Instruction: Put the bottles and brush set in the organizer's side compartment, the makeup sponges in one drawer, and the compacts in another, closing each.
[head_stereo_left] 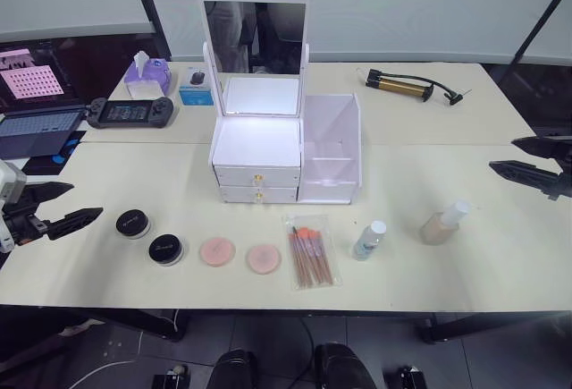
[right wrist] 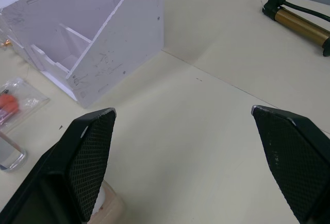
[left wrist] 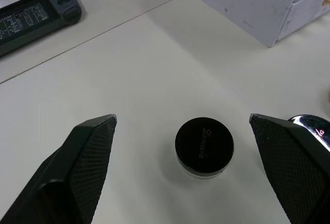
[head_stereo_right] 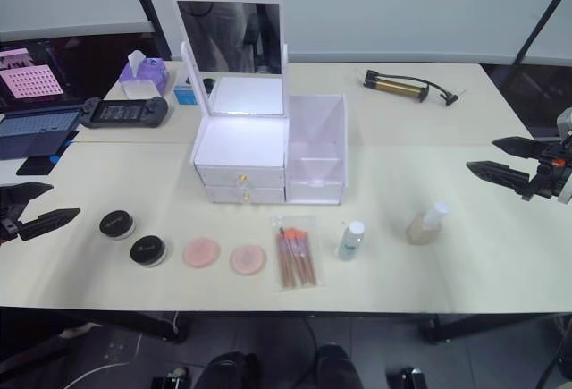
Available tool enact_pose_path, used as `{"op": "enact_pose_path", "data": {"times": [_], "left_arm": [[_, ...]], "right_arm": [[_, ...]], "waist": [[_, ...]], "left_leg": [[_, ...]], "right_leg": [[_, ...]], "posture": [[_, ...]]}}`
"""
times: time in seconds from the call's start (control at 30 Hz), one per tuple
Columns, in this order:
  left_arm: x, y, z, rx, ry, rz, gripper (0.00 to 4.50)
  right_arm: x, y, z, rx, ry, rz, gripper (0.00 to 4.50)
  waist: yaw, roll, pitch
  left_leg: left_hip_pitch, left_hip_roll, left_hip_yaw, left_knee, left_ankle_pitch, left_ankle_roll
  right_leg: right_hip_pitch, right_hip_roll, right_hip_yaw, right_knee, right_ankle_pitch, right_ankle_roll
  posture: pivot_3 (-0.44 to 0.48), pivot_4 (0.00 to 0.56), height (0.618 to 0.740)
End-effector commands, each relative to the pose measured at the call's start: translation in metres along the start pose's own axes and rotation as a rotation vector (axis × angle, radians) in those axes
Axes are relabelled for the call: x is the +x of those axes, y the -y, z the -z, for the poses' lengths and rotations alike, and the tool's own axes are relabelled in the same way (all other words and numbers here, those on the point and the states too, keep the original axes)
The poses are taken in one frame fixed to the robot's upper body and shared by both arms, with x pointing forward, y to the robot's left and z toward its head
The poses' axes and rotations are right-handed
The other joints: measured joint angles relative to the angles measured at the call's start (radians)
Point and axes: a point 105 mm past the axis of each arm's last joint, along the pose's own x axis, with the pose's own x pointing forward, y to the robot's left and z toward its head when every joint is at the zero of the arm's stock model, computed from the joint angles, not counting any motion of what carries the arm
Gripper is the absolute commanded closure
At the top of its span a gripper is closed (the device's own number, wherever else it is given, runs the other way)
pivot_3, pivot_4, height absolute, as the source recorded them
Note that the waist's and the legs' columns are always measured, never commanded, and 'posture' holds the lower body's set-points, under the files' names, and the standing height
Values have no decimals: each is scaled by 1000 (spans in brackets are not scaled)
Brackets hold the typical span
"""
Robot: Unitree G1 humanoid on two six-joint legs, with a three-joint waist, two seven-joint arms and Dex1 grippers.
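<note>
The left gripper [head_stereo_left: 55, 207] hovers wide open and empty at the table's [head_stereo_left: 447, 291] left edge; just beyond its fingertips sit two black compacts [head_stereo_left: 133, 223] [head_stereo_left: 166, 249], then the two sponges [head_stereo_left: 217, 251] [head_stereo_left: 264, 258] and the brush set [head_stereo_left: 311, 252] in a row. The right gripper [head_stereo_right: 494, 159] also gapes wide, holding nothing, at the right edge; the beige bottle [head_stereo_right: 424, 224] lies near it, toward the middle, with the clear bottle [head_stereo_right: 351, 240] farther in. The organizer [head_stereo_left: 257, 152] stands between the grippers, drawers shut, its side compartment [head_stereo_left: 331, 152] on the right gripper's side.
</note>
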Motion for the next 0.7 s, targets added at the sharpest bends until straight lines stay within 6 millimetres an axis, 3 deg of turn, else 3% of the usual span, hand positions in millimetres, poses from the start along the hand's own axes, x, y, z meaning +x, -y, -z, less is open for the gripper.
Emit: {"op": "enact_pose_path", "data": {"times": [0.03, 0.43, 0.53, 0.7], "left_arm": [[-7, -4, -9, 14, 46, -27, 58], [-1, -11, -16, 24, 64, -45, 58], [7, -4, -29, 10, 95, 18, 58], [37, 31, -73, 66, 155, 226, 58]], "right_arm": [[0, 0, -10, -50, 47, 1, 0], [-3, -4, -9, -71, 60, -5, 0], [-1, -7, -9, -76, 52, -6, 0], [-1, -25, -16, -68, 62, -66, 0]], "waist": [[-1, 0, 0], [0, 0, 0], [1, 0, 0], [9, 0, 0]], "left_leg": [[0, 0, 0, 0, 0, 0], [0, 0, 0, 1, 0, 0], [0, 0, -1, 1, 0, 0], [-2, -1, -3, 7, 0, 0]], "right_leg": [[0, 0, 0, 0, 0, 0], [1, 0, -1, 1, 0, 0], [1, 0, -1, 1, 0, 0], [1, -1, -2, 7, -1, 3]], "posture": [[0, 150, 732], [0, 150, 732], [0, 150, 732], [0, 150, 732]]}}
